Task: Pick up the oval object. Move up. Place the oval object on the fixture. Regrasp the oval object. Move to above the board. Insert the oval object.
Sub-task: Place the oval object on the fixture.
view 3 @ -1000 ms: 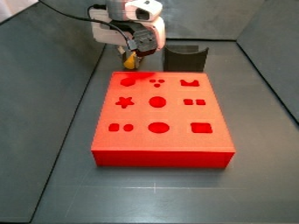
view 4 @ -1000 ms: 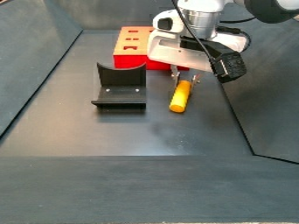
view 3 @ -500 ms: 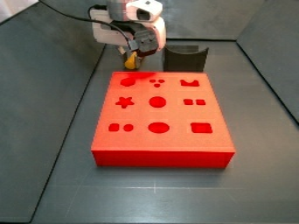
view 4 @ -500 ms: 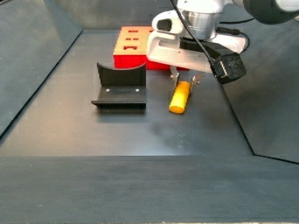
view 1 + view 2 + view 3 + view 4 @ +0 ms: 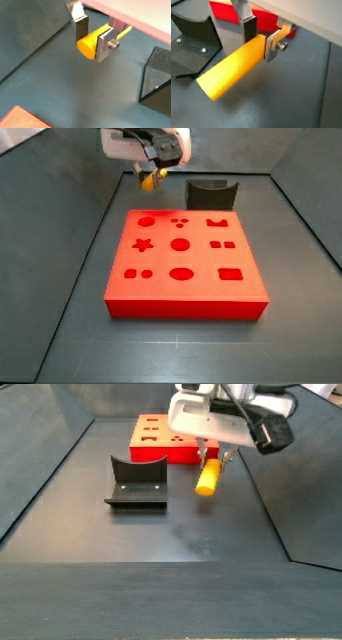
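The tool (image 5: 256,41) gripped the oval object (image 5: 232,75) at one end, clear of the table; the fixture (image 5: 136,482) lay just beside it, across the peg's long axis.

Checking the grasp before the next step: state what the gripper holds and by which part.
The gripper holds the yellow peg, clamped between its fingers near one end. Most of the peg's length sticks out free, clear of the floor in a side view.
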